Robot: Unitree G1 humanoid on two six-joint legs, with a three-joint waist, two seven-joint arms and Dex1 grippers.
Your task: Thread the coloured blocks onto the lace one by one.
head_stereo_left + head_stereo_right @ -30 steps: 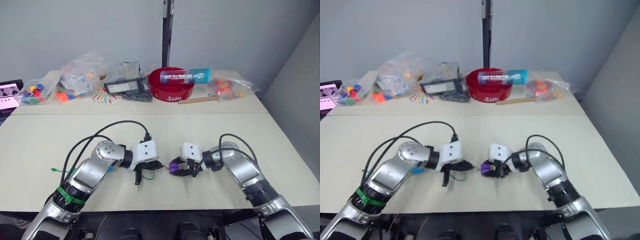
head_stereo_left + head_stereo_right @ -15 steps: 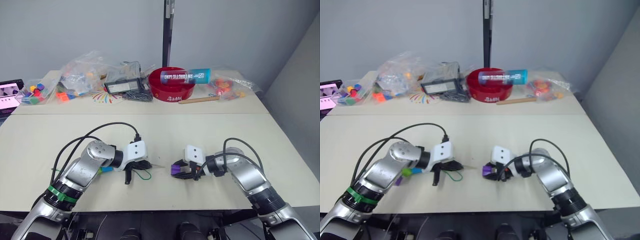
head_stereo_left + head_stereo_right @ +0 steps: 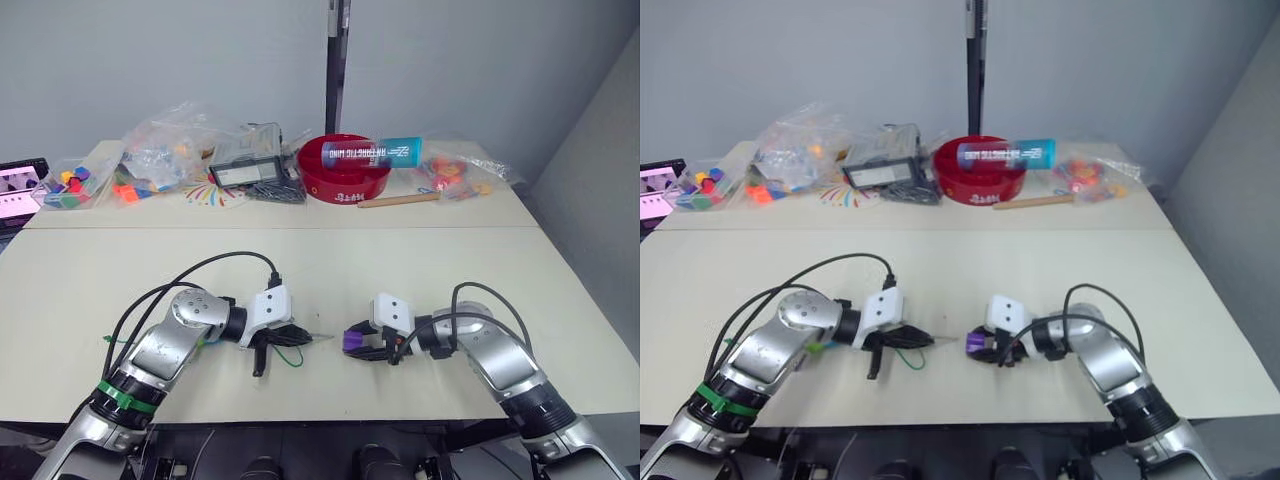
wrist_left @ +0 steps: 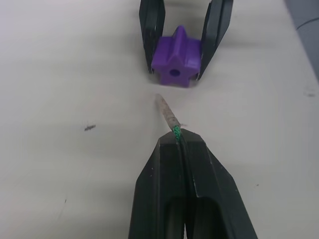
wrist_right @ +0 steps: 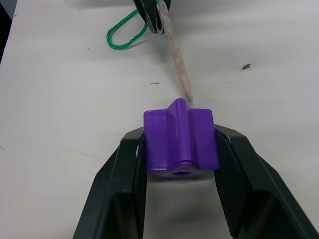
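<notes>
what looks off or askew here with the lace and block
Nothing damaged or spilled. The lace's pale tip, pinched in the left hand, points slightly to one side of the hole in the purple block held by the right hand.

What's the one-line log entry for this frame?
left gripper: shut on lace | right gripper: shut on purple block | lace tip: aimed at block hole, just short | threading: not yet begun

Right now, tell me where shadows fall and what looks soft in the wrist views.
Left wrist view: left hand blurs low in frame; purple block and lace tip sharp. Right wrist view: faint shadow on the table under the block, lace loop crisp.
</notes>
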